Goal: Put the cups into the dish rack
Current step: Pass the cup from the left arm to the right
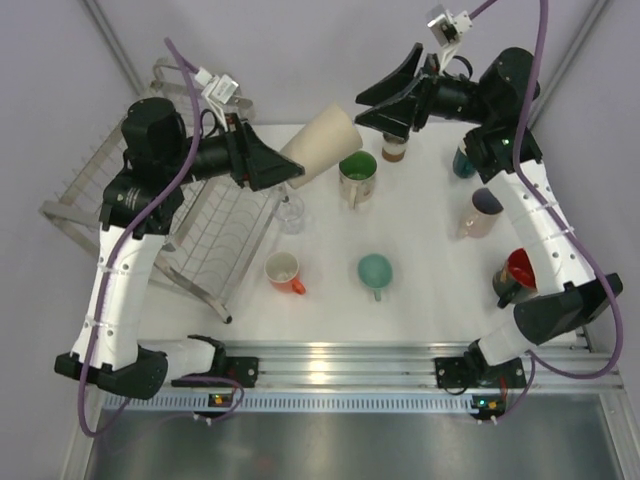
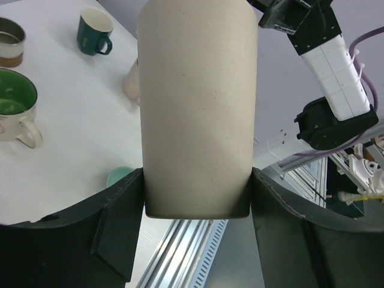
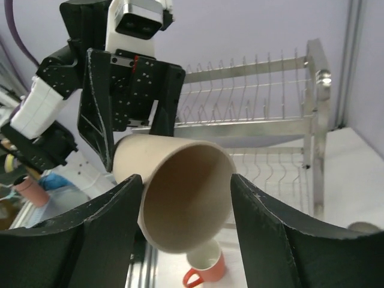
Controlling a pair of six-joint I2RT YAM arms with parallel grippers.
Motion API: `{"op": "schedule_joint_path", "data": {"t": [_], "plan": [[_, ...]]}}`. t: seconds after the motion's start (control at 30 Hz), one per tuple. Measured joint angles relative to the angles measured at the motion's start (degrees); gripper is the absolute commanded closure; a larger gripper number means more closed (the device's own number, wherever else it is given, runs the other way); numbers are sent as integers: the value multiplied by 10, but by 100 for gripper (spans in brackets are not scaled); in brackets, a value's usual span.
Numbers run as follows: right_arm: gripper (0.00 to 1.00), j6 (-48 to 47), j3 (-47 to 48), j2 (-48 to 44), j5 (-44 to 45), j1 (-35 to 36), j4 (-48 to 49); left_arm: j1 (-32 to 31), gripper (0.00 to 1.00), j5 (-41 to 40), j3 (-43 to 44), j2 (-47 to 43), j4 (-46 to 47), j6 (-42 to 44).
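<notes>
Left gripper (image 2: 197, 198) is clamping the beige cup (image 1: 322, 145) at its base, aloft beside the rack (image 1: 100, 190) — mouth offered to the right gripper (image 3: 187, 186), whose spread jaws are flanking the rim, contact indeterminable — probably for regripping.

Upper centre, the tilted cup (image 1: 322, 143) is beige, finely speckled. Beside it, the mug (image 1: 358, 172) is white outside and green inside. Lower down are a teal cup (image 1: 375, 270) and a white cup (image 1: 284, 270) with an orange handle. Upper right, a dark teal mug (image 1: 463, 160). The rack (image 1: 100, 190) at left is silver.
</notes>
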Motion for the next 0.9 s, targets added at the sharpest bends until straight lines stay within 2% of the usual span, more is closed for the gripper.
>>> {"op": "schedule_joint_path", "data": {"t": [0.2,0.3,0.33,0.37,0.43,0.57,0.73,0.9], "plan": [[56,37,-58,-7,-37,21,38,-48,100,-17,0,28,0,9],[79,73,-117,-29,-40,22,74,-53,100,-29,0,34,-3,18],[99,88,-133,-36,-35,22,87,-54,94,-31,-1,36,-6,25],[100,112,-153,-43,-29,22,109,-56,83,-33,-2,38,-9,34],[100,172,-198,-63,-21,22,158,-59,50,-36,-3,42,-12,48],[100,292,-273,-83,30,17,304,-63,27,-60,-3,36,14,33],[100,419,-325,-81,137,13,492,-63,14,-148,-51,-5,147,-45],[100,469,-320,-80,216,9,598,-62,9,-178,-87,-35,285,-137]]}}
